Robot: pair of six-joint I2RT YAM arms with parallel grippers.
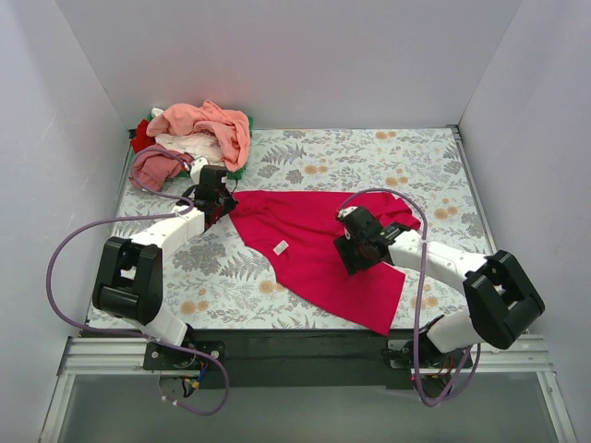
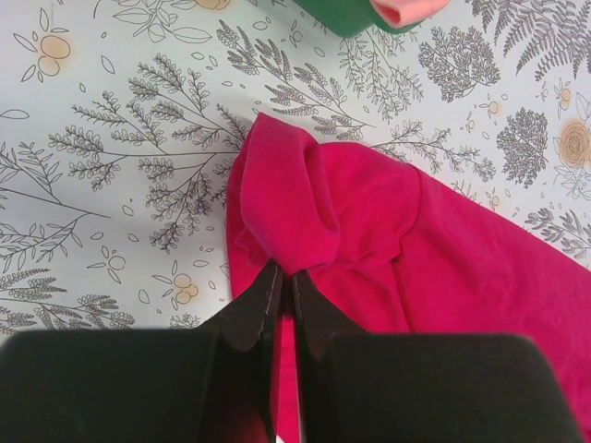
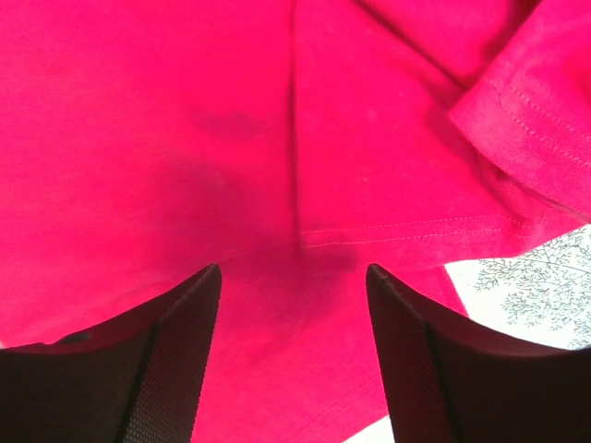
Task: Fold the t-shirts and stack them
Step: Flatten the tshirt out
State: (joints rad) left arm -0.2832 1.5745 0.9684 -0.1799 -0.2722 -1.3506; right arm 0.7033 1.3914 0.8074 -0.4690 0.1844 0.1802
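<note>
A crimson t-shirt (image 1: 314, 249) lies spread over the middle of the flower-patterned worktop (image 1: 406, 166). It runs from the far left towards the near right, and its lowest corner reaches the near edge. A small white label (image 1: 281, 246) shows on the cloth left of centre.

The left hand (image 1: 227, 210) is at the shirt's far left end. In the left wrist view its jaws are closed to a narrow slit, and a bunched fold of the crimson t-shirt (image 2: 388, 231) rises right at the tips of the left hand (image 2: 282, 277), pinched there.

The right hand (image 1: 355, 251) is over the right part of the shirt, near a sleeve. In the right wrist view the right hand (image 3: 294, 272) has its jaws wide apart and holds nothing. The crimson t-shirt (image 3: 231, 138) lies flat below them, with a stitched hem running across just beyond the tips. Whether the tips touch the cloth cannot be told.

In the far left corner is a heap of other shirts on a green tray (image 1: 238, 172). A salmon pink shirt (image 1: 208, 125) lies on top, with a white shirt (image 1: 189, 146) under it. A dusty pink shirt (image 1: 157, 168) hangs off the near left side, and a red shirt (image 1: 141, 137) shows at the far left. The heap is just beyond the left hand.
</note>
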